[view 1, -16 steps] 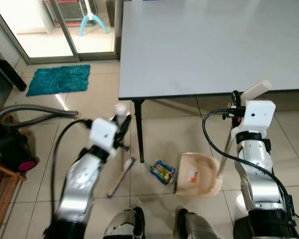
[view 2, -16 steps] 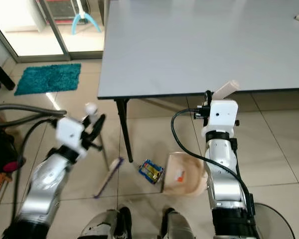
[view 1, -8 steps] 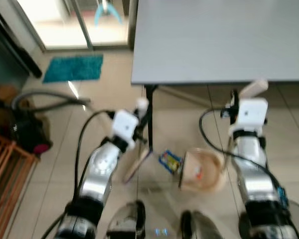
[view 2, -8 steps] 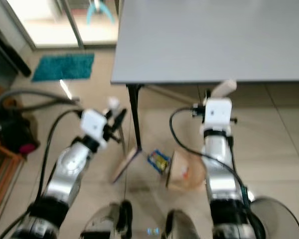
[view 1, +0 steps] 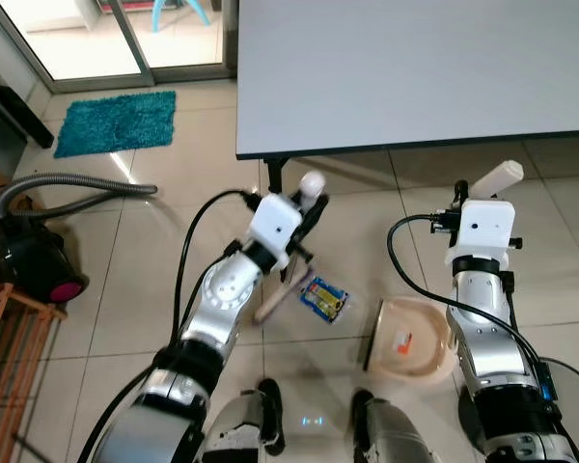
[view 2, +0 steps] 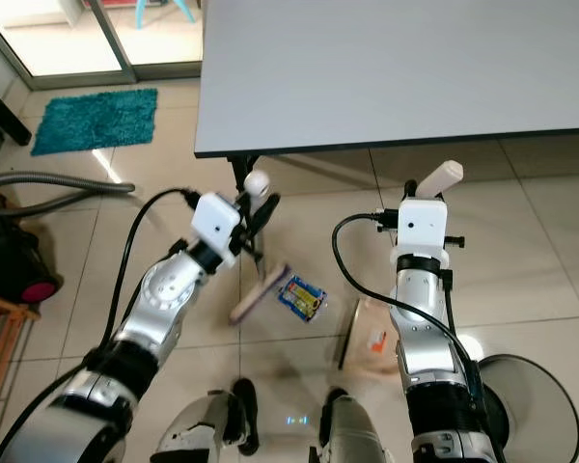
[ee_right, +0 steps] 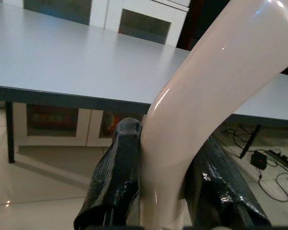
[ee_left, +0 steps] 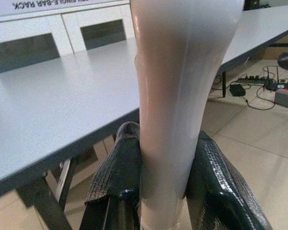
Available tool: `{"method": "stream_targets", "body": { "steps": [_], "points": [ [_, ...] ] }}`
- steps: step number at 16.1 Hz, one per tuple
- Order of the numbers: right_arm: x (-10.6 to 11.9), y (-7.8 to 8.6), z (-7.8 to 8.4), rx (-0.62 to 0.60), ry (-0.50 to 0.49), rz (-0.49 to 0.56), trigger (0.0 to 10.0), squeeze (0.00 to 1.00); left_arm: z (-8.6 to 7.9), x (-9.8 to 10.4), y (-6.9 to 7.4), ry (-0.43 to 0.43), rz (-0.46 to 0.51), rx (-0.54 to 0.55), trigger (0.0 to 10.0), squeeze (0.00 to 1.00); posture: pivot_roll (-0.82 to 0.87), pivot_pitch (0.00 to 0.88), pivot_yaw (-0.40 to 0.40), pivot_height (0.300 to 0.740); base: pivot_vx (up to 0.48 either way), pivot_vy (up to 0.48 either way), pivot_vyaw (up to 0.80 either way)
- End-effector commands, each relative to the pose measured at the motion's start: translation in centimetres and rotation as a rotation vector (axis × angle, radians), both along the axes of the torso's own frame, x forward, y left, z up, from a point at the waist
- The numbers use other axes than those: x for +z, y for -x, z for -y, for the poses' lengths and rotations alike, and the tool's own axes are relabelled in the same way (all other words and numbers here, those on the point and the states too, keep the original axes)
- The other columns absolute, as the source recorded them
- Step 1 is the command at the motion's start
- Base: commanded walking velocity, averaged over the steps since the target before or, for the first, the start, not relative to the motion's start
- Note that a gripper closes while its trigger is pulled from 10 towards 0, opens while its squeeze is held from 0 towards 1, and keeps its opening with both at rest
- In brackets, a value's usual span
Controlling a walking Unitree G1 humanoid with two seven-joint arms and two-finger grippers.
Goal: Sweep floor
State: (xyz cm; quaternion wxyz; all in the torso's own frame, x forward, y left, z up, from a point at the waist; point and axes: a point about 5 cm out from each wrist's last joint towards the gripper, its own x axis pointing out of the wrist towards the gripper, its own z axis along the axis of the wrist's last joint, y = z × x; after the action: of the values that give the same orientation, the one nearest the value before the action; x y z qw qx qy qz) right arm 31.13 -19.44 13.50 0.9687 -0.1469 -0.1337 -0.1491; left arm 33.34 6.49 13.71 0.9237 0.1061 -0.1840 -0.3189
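The left gripper (ee_left: 164, 191) has its jaws clenched on the pale cream plastic handle of a long-handled broom (view 1: 291, 258). The handle is smooth and glossy, ends above the jaws in a rounded white knob, and slants down from them to a narrow brush head resting on the beige tiled floor (view 1: 125, 280) below the left jaws.

A small blue and yellow crumpled wrapper (view 1: 325, 299) lies flat on the tiles just beside the brush head, between the two arms.

The right gripper (ee_right: 164, 191) has its jaws clamped around the curved cream handle of a beige plastic dustpan (view 1: 410, 340). That handle is thick and shiny, bends as it rises past the jaws, and sticks out above them as a blunt pale end. The pan itself sits on the floor below the right jaws, shallow and rounded, its open mouth turned toward the wrapper, with a small orange label inside.

Beyond both jaws stands a grey rectangular table (view 1: 415, 68) with dark legs. Off to the left-arm side lie a black vacuum cleaner with a grey hose (view 1: 29, 260) and a teal shaggy mat (view 1: 116, 122).
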Motion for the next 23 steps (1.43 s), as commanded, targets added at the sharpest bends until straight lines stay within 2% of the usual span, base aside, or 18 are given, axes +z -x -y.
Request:
{"method": "stream_targets", "body": {
  "steps": [1,4,5,11,16,19,20,21,23],
  "points": [
    [0.3,0.0,0.1,-0.016,0.007,0.034,10.0,0.0,0.5,-0.1,0.1,-0.02,0.011,-0.03,10.0,0.0,-0.01,0.324,0.102,0.74,0.0,0.0,0.0],
    [-0.3,0.3,0.2,-0.057,-0.027,0.03,10.0,0.0,1.6,0.1,-0.2,-0.041,0.014,-0.077,10.0,0.0,-0.02,0.335,0.117,0.74,0.0,0.0,0.0],
    [-0.7,0.3,0.5,-0.102,-0.066,0.025,10.0,0.0,2.4,0.1,-0.4,-0.065,0.008,-0.105,10.0,0.0,-0.02,0.352,0.126,0.74,0.0,0.0,0.0],
    [-1.1,0.8,0.1,-0.153,-0.085,0.022,10.0,0.0,4.0,0.5,-0.8,-0.119,0.007,-0.142,10.0,0.0,-0.03,0.379,0.157,0.74,0.0,0.0,0.0],
    [-1.6,1.5,-0.1,-0.179,-0.097,0.007,10.0,0.0,6.5,1.0,-0.4,-0.143,0.013,-0.214,10.0,0.0,-0.06,0.38,0.166,0.74,0.0,0.0,0.0],
    [-1.8,1.8,-0.8,-0.176,-0.103,-0.004,10.0,0.0,8.6,0.6,0.8,-0.154,-0.005,-0.333,10.0,0.0,-0.07,0.379,0.171,0.74,0.0,0.0,0.0],
    [-2.0,1.9,-1.0,-0.172,-0.105,-0.014,10.0,0.0,9.9,0.2,2.0,-0.159,-0.031,-0.457,10.0,0.0,-0.07,0.379,0.172,0.74,0.0,0.0,0.0],
    [-2.0,1.9,-1.0,-0.172,-0.105,-0.016,10.0,0.0,10.1,0.1,2.2,-0.161,-0.032,-0.478,10.0,0.0,-0.06,0.38,0.174,0.74,0.0,0.0,0.0],
    [-2.2,2.0,-0.9,-0.174,-0.105,-0.022,10.0,0.0,10.5,-0.4,3.3,-0.185,-0.026,-0.617,10.0,0.0,-0.05,0.381,0.174,0.74,0.0,0.0,0.0]
  ]
}}
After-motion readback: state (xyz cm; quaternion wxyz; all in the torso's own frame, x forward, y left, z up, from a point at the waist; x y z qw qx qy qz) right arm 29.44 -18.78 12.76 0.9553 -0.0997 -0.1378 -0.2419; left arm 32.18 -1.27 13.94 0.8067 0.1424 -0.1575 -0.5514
